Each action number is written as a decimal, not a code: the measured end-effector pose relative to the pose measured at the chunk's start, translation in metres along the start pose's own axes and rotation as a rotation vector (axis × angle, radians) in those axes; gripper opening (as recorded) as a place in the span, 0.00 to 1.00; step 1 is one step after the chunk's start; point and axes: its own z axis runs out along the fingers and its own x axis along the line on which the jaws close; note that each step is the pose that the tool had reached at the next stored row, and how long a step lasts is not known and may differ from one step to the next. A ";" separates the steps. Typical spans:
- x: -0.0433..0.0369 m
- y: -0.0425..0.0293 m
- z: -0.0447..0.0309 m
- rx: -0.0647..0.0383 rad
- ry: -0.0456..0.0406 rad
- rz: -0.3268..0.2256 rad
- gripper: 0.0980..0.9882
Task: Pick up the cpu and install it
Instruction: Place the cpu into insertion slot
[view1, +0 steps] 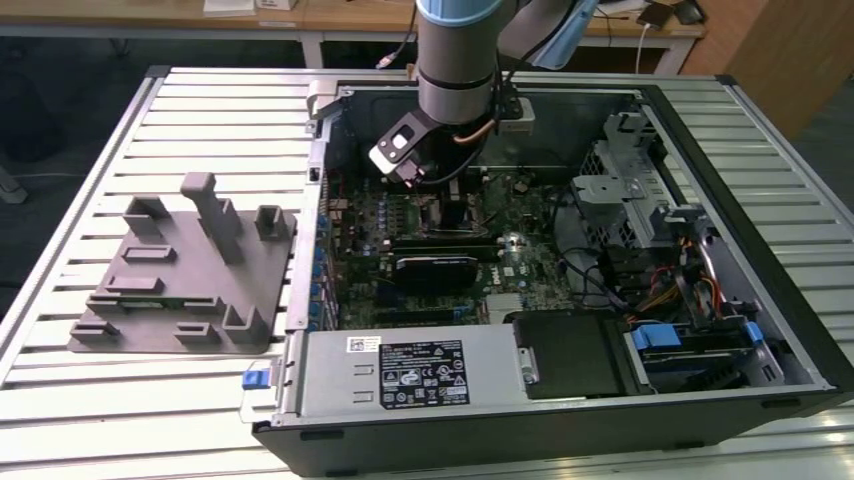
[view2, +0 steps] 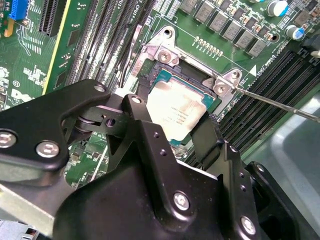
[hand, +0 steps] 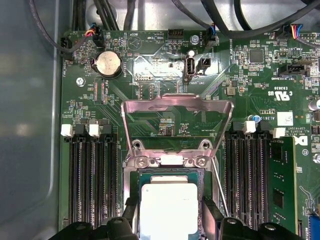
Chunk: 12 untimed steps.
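1. The cpu (hand: 167, 207), a small flat square chip with a shiny silver-grey metal top and a thin green rim, lies level in the square black motherboard socket (hand: 131, 175). In the second wrist view, the cpu (view2: 177, 112) sits inside the socket's bolted metal frame (view2: 160, 52).
2. The black two-fingered gripper (hand: 168, 222) stands straight over the chip. Its fingers (view2: 142, 102) are open wider than the chip, one beyond each of two opposite edges, so the gripper is not clamped on the cpu.
3. The socket's silver metal load plate (hand: 150, 103) is swung up and open beyond the chip. A thin steel lever rod (hand: 220, 192) runs beside the socket.
4. Long black memory slots (hand: 92, 185) flank the socket on both sides of the green motherboard (hand: 165, 65). A round silver coin cell (hand: 108, 63) sits further off.
5. In the exterior view, the grey and light-blue arm (view1: 461, 60) drops near-vertically into the open black computer case (view1: 801, 330). Its wrist is low over the board.
6. The grey plastic fixture block (view1: 187, 290) sits on the slatted aluminium table (view1: 80, 130) at the exterior view's left, well apart from the gripper.
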 end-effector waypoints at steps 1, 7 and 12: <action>0.0000 0.0000 0.0000 0.000 0.0000 0.000 0.58; -0.0001 0.0000 -0.0003 0.000 -0.0004 0.000 0.49; 0.0000 0.0000 -0.0003 0.000 -0.0001 0.000 0.49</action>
